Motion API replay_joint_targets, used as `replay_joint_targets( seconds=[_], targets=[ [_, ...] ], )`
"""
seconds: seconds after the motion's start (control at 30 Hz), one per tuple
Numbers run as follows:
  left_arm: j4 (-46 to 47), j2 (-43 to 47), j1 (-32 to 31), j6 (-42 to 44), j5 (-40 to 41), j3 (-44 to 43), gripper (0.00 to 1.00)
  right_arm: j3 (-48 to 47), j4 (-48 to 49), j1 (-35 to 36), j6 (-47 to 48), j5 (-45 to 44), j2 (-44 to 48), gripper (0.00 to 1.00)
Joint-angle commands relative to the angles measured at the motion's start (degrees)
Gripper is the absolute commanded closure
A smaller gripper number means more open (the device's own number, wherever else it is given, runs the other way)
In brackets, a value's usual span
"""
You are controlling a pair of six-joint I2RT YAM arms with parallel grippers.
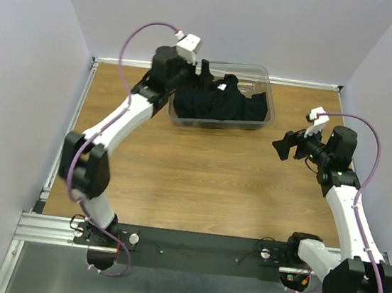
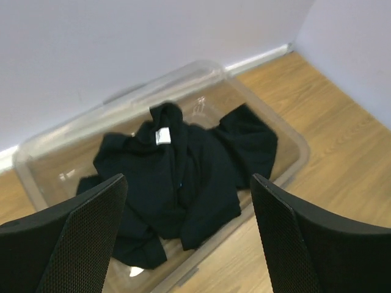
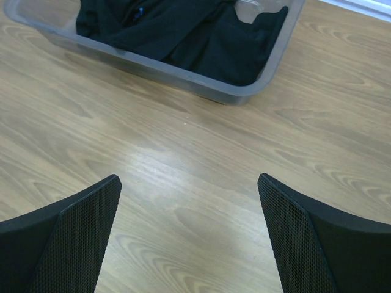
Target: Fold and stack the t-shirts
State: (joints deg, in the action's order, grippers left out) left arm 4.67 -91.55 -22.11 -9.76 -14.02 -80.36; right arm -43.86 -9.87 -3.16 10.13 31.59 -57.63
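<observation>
At the near edge of the wooden surface (image 1: pixel 198 190), both arms rise from a black mounting rail (image 1: pixel 190 249). The right claw (image 1: pixel 283 144) hangs above bare wood on the right side, well apart from the bin. Its fingers are spread wide and hold nothing. Its wrist view shows only wood grain between the two mesh-textured pads (image 3: pixel 79 232), with the bin's near wall beyond them.

Farther back, close to the rear wall (image 1: pixel 225 21), sits a clear plastic bin (image 1: pixel 267 118). The t-shirts (image 1: pixel 219 103) lie inside it in a crumpled black heap, with one flap of cloth spread toward the bin's right end. How many garments make up the heap cannot be told. A small white neck tag (image 2: pixel 162 135) shows on top, near the middle of the pile.

The left claw (image 1: pixel 202 70) is poised over the bin's left rear corner and looks down on the cloth. Its jaws stand wide apart and grip nothing, and the heap lies below the fingertips, not between them
</observation>
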Motion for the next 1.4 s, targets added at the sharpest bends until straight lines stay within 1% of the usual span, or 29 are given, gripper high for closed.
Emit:
replay_joint_targets(
  seconds=[0.0,0.03,0.07,0.1,0.13,0.17,0.27,0.3,0.33,0.43,0.5,0.57,0.6,0.63,0.67,0.7,0.73,0.83,0.87,0.93,0.97,1.0,1.03,1.1,1.13,1.17,1.23,1.3,1.37],
  targets=[
    [-11.95,-13.71,-3.2,-1.58,8.03,-15.55,0.11,-0.09,-1.91,-0.09,0.94,2.69,0.41,0.0],
    [-14.31,-17.14,-4.07,-2.01,9.87,-19.45,0.11,-0.18,-1.91,-0.09,0.6,2.51,0.06,0.0],
    [-19.21,-23.79,-4.43,-2.19,12.94,-23.58,0.12,-0.26,-2.0,-0.18,0.33,2.59,-0.2,0.0],
    [-21.52,-26.98,-4.7,-2.28,13.58,-31.27,0.12,-0.27,-2.0,-0.18,0.33,2.94,-0.29,0.0],
    [-23.54,-29.89,-5.05,-2.63,16.11,-34.83,0.12,-0.35,-2.17,-0.18,0.24,2.77,-0.56,0.0],
    [-27.39,-35.31,-5.14,-3.07,17.61,-40.7,0.12,-0.53,-2.17,-0.18,0.24,2.68,-0.56,0.0],
    [-32.68,-43.68,-5.31,-4.39,20.52,-47.68,0.12,-0.7,-2.17,-0.18,0.15,2.33,-0.47,0.0],
    [-33.49,-45.19,-5.4,-4.65,21.31,-50.57,0.12,-0.7,-2.17,-0.18,0.15,2.33,-0.38,0.0],
    [-34.1,-47.73,-5.4,-4.65,22.45,-51.64,0.12,-0.7,-2.26,-0.18,0.07,2.24,-0.38,0.0],
    [-35.16,-50.12,-5.49,-4.3,24.56,-52.18,0.15,-0.7,-2.35,-0.18,0.06,2.59,-0.21,0.0],
    [-35.43,-51.62,-5.66,-3.52,25.97,-51.83,0.22,-0.79,-2.35,-0.18,-0.02,2.86,-0.29,0.0],
    [-35.43,-52.15,-5.75,-2.81,25.8,-51.66,0.44,-0.79,-2.35,-0.18,-0.02,2.68,-0.29,0.0],
    [-35.08,-51.98,-6.01,-2.55,25.62,-51.57,0.57,-0.88,-2.35,-0.18,-0.02,2.6,-0.12,0.0],
    [-34.55,-51.37,-6.19,-2.11,25.45,-51.31,0.84,-0.88,-2.35,-0.18,-0.11,2.42,-0.03,0.0],
    [-32.64,-48.93,-6.63,-1.5,24.58,-50.87,0.93,-0.79,-2.44,-0.18,-0.02,2.51,-0.03,0.0],
    [-31.14,-46.99,-6.98,-1.06,24.22,-49.21,1.0,-0.79,-2.44,-0.18,0.06,2.59,0.06,0.0],
    [-29.47,-42.7,-8.11,-0.01,23.43,-48.41,1.0,-0.79,-2.44,-0.18,0.06,2.51,0.06,0.0],
    [-23.23,-34.52,-10.14,1.32,22.55,-45.16,1.0,-0.79,-2.44,-0.18,0.15,1.89,0.15,0.0],
    [-19.64,-28.14,-11.45,1.67,21.76,-43.85,1.0,-0.71,-2.35,-0.18,0.15,1.63,0.49,0.0],
    [-15.5,-21.25,-12.78,2.46,19.83,-38.58,1.0,-0.7,-2.44,-0.18,0.33,0.58,1.02,0.0],
    [-12.0,-14.69,-13.92,2.73,16.69,-34.99,1.0,-0.7,-2.44,-0.18,0.5,0.14,1.46,0.0],
    [-10.4,-11.75,-14.45,2.64,14.74,-33.3,1.0,-0.7,-2.35,-0.18,0.33,-0.47,1.55,0.0],
    [-8.99,-6.07,-15.59,2.64,11.16,-31.63,1.0,-0.79,-2.35,-0.27,-0.02,-2.31,1.64,0.0],
    [-5.57,-1.29,-16.81,1.85,8.15,-27.42,1.0,-1.23,-2.09,-0.27,-1.25,-5.65,1.47,0.0],
    [-4.94,0.65,-17.52,1.41,5.09,-26.44,1.0,-2.1,-1.91,-0.27,-3.17,-10.45,0.85,0.0],
    [-4.93,3.89,-18.14,0.97,3.84,-25.56,1.0,-2.55,-1.91,-0.27,-4.14,-13.2,0.41,0.0],
    [-2.3,6.46,-20.25,0.1,1.81,-23.28,1.0,-3.34,-1.73,-0.27,-5.9,-20.04,-0.99,0.0],
    [-0.98,9.36,-22.26,0.0,1.01,-21.26,1.0,-3.78,-1.65,-0.27,-6.26,-22.79,-1.52,0.0],
    [-0.54,10.77,-22.89,-0.78,0.49,-20.28,1.0,-3.52,-1.21,-0.36,-6.44,-23.95,-1.18,0.0]
  ],
)
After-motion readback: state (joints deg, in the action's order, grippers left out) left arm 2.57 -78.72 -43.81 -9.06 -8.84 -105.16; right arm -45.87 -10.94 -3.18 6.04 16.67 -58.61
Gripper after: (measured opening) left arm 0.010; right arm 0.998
